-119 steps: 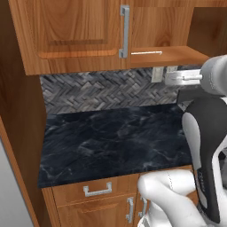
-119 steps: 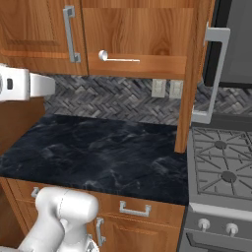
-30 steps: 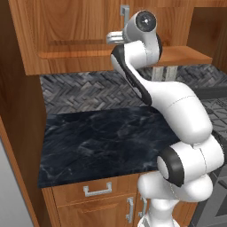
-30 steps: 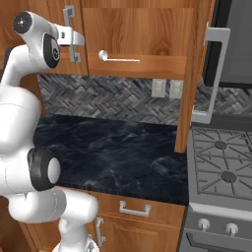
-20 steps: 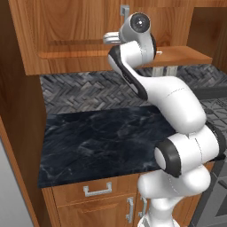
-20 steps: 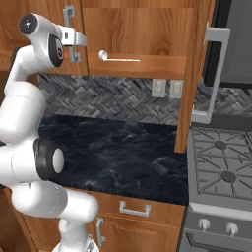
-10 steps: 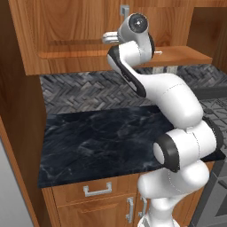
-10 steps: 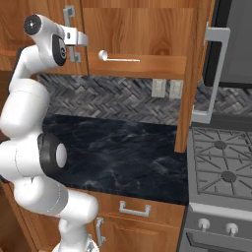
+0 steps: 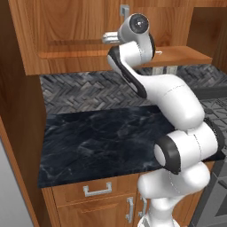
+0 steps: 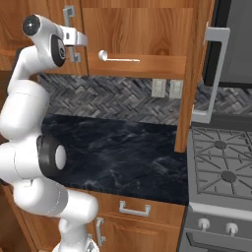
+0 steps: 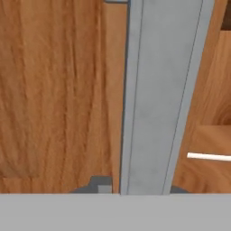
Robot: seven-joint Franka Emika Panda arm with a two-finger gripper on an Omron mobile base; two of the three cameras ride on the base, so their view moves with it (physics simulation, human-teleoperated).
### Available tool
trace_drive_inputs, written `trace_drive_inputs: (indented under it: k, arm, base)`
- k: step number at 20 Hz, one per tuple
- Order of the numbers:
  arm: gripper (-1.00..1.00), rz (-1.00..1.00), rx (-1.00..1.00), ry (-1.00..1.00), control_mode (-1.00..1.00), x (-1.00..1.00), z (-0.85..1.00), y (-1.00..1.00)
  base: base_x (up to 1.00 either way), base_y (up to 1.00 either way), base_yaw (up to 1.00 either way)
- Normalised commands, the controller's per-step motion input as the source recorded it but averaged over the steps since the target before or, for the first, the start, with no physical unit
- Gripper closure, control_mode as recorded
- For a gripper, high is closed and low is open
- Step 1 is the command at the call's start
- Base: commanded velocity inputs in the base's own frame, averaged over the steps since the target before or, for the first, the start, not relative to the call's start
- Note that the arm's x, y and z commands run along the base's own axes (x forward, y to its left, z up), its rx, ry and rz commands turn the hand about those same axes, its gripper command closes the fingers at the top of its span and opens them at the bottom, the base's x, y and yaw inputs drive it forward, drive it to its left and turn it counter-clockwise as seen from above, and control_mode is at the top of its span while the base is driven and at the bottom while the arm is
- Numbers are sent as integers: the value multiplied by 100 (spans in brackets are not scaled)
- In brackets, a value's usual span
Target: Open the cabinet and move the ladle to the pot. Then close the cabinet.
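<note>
The cabinet [image 10: 128, 24] has its right door [image 10: 194, 74] swung open. Its left door [image 9: 66, 26] is closed. The ladle [image 10: 118, 58] lies on the cabinet's bottom board, and its pale handle [image 11: 210, 156] shows at the right of the hand view. My gripper [image 10: 73, 45] [image 9: 113, 38] is up at the left door's vertical silver handle [image 10: 68, 15] [image 9: 125, 8]. In the hand view the handle [image 11: 158, 99] runs up between my two fingertips [image 11: 101, 185], and my gripper [image 11: 140, 188] is shut on it. The pot is out of view.
A dark marble counter [image 10: 118, 152] lies below, with a herringbone backsplash [image 10: 113, 101] and two outlets [image 10: 165, 88]. The stove [image 10: 221, 162] stands at the right under a microwave [image 10: 236, 44]. Base cabinet drawers [image 9: 97, 189] run under the counter.
The jaws have closed in onto the left door's handle. The arm has hardly moved, and the door stays closed.
</note>
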Motion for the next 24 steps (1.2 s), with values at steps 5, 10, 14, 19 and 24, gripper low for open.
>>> trace_drive_inputs:
  k: [5, 10, 14, 19, 24]
  arm:
    - [100, 0, 0, 0, -100, -88, 0, 13]
    - [100, 0, 0, 0, -100, -98, 0, 7]
    - [100, -1, 0, 4, -100, -52, 0, 1]
    - [-100, 0, 0, 8, -100, 0, -1, 7]
    - [-100, -1, 0, 10, -100, 1, 0, 3]
  base:
    - [0, 0, 0]
    - [0, 0, 0]
    - [0, 0, 0]
    - [0, 0, 0]
    - [0, 0, 0]
